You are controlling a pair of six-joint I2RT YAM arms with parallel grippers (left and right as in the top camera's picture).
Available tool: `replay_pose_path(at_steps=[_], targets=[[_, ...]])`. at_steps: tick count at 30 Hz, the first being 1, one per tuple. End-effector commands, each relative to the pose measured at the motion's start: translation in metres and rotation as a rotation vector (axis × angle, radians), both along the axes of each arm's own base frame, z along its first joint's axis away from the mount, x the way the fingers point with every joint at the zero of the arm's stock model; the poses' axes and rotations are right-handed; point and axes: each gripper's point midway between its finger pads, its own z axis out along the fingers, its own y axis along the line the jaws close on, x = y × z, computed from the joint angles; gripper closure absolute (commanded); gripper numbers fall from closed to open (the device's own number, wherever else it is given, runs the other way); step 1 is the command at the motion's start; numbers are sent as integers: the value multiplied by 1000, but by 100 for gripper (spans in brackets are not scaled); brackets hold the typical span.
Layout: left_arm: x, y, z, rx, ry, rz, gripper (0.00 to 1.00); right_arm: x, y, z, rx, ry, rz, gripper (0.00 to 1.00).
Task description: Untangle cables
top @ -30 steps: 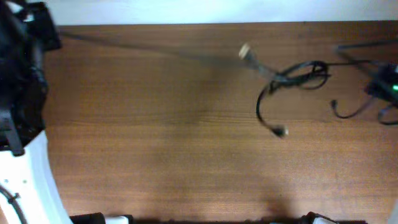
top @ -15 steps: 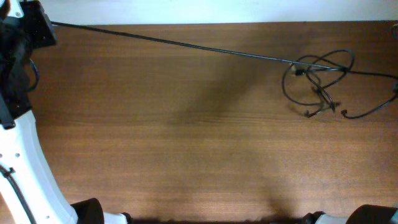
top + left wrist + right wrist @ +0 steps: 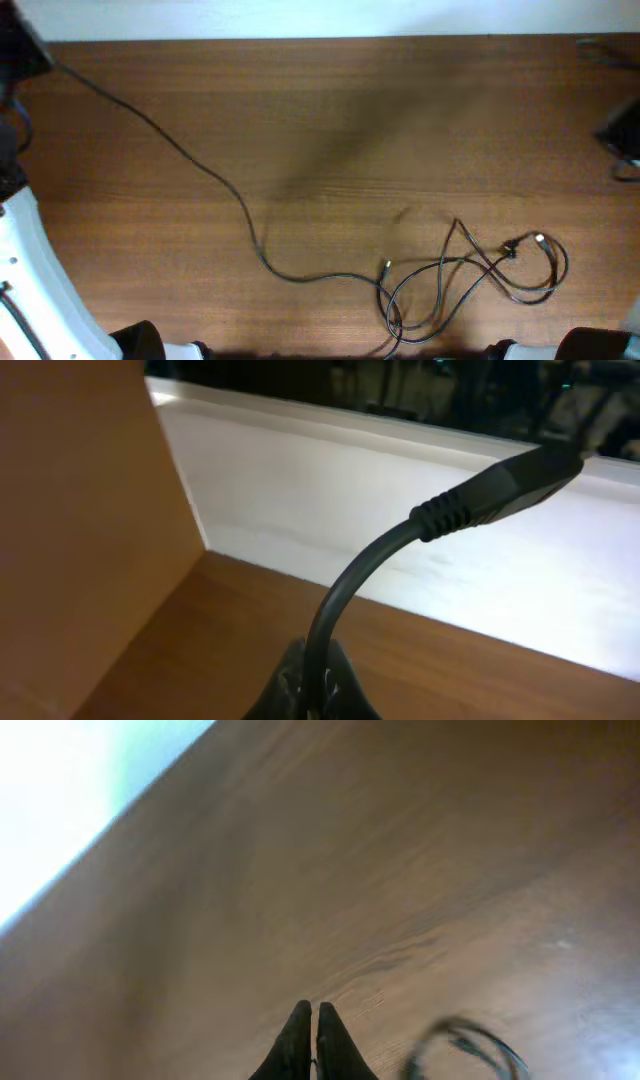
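Note:
The cables (image 3: 470,280) lie as a loose tangle of thin black loops with small plugs on the front right of the table. One long strand (image 3: 200,175) runs slack from the tangle up to the far left corner. My left gripper (image 3: 30,50) is there, shut on that strand. In the left wrist view my left gripper (image 3: 320,685) pinches the cable (image 3: 370,565), whose black plug end (image 3: 510,485) sticks up past the fingers. My right gripper (image 3: 312,1025) is shut with nothing seen in it, above the wood; a blurred cable loop (image 3: 470,1050) lies to its right. It shows as a dark blur in the overhead view (image 3: 620,140).
A white wall (image 3: 400,490) borders the table's far edge (image 3: 320,40). The white left arm body (image 3: 30,290) covers the front left corner. Dark robot bases (image 3: 140,345) sit along the front edge.
The strand was stretched taut from the left gripper to the tangle at the far right. Now it hangs slack and the tangle has dropped to the front right. The right gripper is still at the right edge.

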Motion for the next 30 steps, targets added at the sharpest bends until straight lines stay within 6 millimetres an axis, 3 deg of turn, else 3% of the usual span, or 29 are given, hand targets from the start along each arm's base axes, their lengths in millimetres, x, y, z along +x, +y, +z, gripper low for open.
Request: replay_pose_path(at_steps=[1,4,5,6,7,9,10,12,14,16,17,18,20,21,23,24,27,30], targets=[[-13,-31,23,34,-55,-69,100,3,43,10,-181,36,133,96],[-11,-52,24,34,-57,-126,100,-3,96,0,-178,99,292,96],[-10,-58,24,43,-54,-146,100,-14,110,-7,-164,151,335,84],[-9,-63,24,51,-53,-160,100,-38,123,-18,-169,261,380,60],[-9,-65,24,51,-53,-165,100,-55,128,-25,-170,338,402,1],[-8,-66,24,50,-52,-168,100,-98,142,-33,-156,508,482,1],[-8,-67,24,50,-52,-170,100,-108,146,-34,-172,550,507,1],[-8,-70,23,48,-49,-179,100,-109,148,-34,-240,561,534,1],[-7,-77,24,48,-51,-199,100,-79,134,-26,-401,464,488,1],[-6,-83,24,51,-51,-217,100,-8,131,4,-519,166,417,1],[-6,-85,24,55,-51,-224,100,22,136,24,-574,25,439,1],[-5,-90,24,61,-49,-239,100,63,141,65,-675,-193,456,1],[-5,-92,24,66,-48,-245,100,97,146,126,-791,-456,424,1],[-5,-92,23,79,-45,-250,100,108,148,163,-806,-612,355,1],[-6,-92,23,79,-43,-249,100,112,148,203,-819,-770,281,1],[-8,-92,23,77,-38,-250,100,111,148,213,-826,-806,265,1],[-10,-93,20,75,-26,-250,100,111,147,208,-844,-779,285,1],[-10,-92,29,96,-59,-252,100,94,145,185,-888,-643,377,1]])
